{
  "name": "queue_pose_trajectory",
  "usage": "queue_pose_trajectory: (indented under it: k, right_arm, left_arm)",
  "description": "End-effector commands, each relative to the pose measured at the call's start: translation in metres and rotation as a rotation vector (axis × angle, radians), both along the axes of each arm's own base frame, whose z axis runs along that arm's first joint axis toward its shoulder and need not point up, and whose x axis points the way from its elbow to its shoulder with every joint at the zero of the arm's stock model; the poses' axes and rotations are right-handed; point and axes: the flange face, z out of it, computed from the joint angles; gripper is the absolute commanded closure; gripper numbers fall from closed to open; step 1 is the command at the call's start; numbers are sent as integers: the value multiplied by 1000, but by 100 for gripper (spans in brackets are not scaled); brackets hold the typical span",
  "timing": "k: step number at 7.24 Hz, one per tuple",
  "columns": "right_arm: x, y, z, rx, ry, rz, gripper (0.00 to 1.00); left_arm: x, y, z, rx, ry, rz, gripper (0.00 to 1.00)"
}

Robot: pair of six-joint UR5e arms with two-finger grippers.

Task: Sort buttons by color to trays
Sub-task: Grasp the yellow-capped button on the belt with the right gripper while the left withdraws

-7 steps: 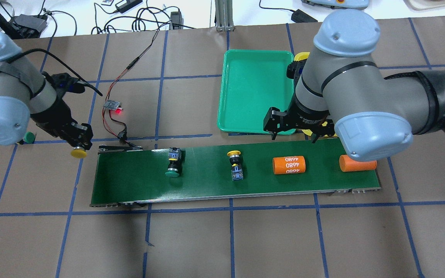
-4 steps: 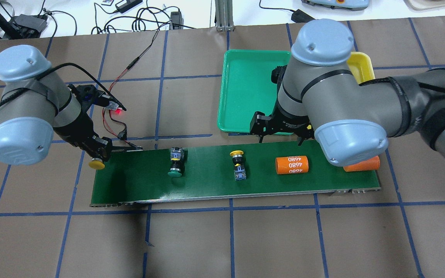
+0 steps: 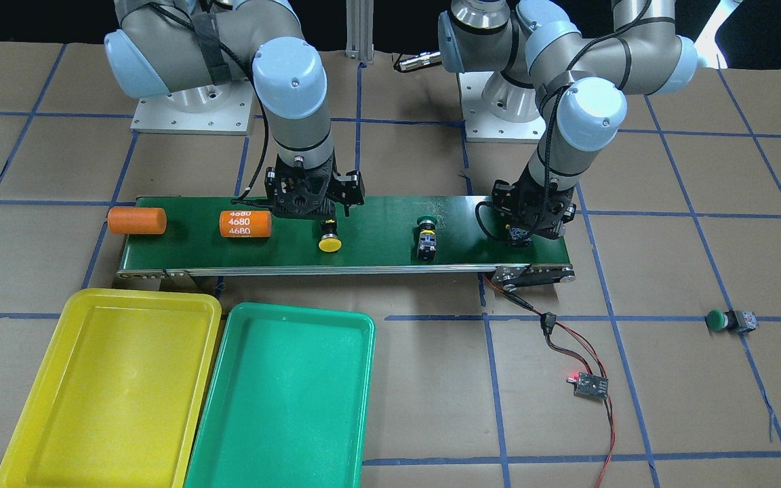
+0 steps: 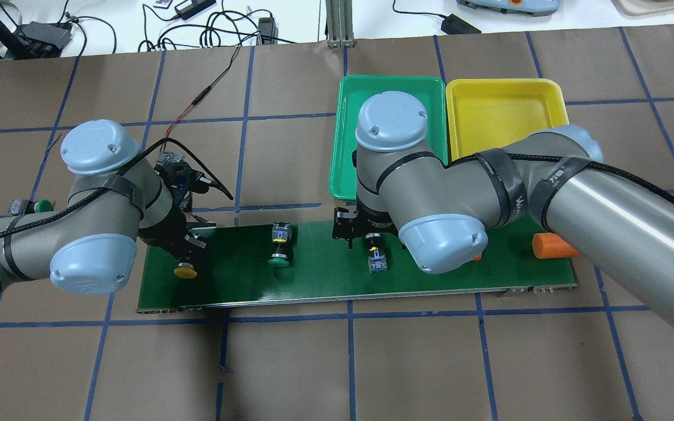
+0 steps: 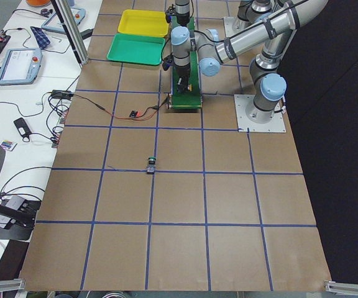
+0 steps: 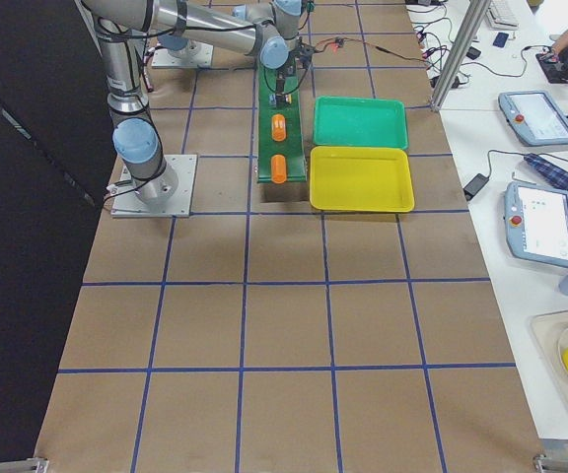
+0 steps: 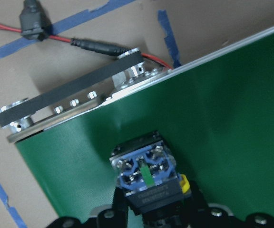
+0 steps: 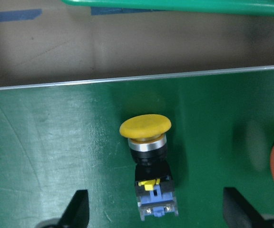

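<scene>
My left gripper (image 4: 188,252) is shut on a yellow-capped button (image 4: 186,271) and holds it low over the left end of the belt; the left wrist view shows its blue switch body (image 7: 146,176) between the fingers. My right gripper (image 8: 156,214) is open, its fingers (image 8: 78,210) either side of a second yellow button (image 8: 149,156) that lies on the belt (image 4: 375,258). A green button (image 4: 279,249) lies on the belt between the two grippers. Another green button (image 3: 729,320) lies on the table beyond the belt's left end. The green tray (image 3: 289,396) and the yellow tray (image 3: 109,379) stand side by side.
The long dark-green conveyor belt (image 4: 313,283) runs across the table. Two orange cylinders (image 3: 245,224) (image 3: 137,220) lie on its right end. A red-black wire with a small lit board (image 3: 590,385) lies by the belt's left end.
My left arm has carried the yellow button right, from over the table to over the belt's left end. My right arm has swung left to the yellow button on the belt. The belt's objects drifted right.
</scene>
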Motion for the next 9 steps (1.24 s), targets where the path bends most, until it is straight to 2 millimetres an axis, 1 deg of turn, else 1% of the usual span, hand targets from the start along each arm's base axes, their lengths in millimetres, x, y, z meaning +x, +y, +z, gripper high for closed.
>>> queue_pose_trajectory:
  k: [1, 2, 3, 4, 5, 6, 7, 8, 9]
  right_arm:
    - [-6, 15, -30, 54, 29, 27, 0]
    - [-15, 17, -41, 41, 26, 12, 0]
    - [-15, 12, -40, 5, 9, 6, 1]
    - [-19, 4, -34, -27, 1, -10, 63]
    - [-26, 1, -34, -21, 4, -8, 100]
    - [-27, 0, -32, -29, 1, -10, 100]
    - [-29, -4, -24, -52, -7, -16, 100]
    - [-27, -8, 6, -113, -23, -28, 100]
    - [-32, -23, 51, -211, -16, -43, 100]
  left_arm:
    - [-2, 0, 7, -20, -14, -15, 0]
    - [6, -13, 29, -59, -14, 1, 0]
    - [11, -34, 53, -49, -13, 2, 0]
    - [45, -66, 78, -69, -21, 69, 0]
    - [100, -101, 83, -83, -27, 165, 0]
    - [160, -126, 75, -81, -25, 264, 0]
    - [212, -155, 70, -92, -30, 324, 0]
    - [263, -177, 68, -108, -33, 348, 0]
    - [302, -184, 50, -85, -16, 219, 0]
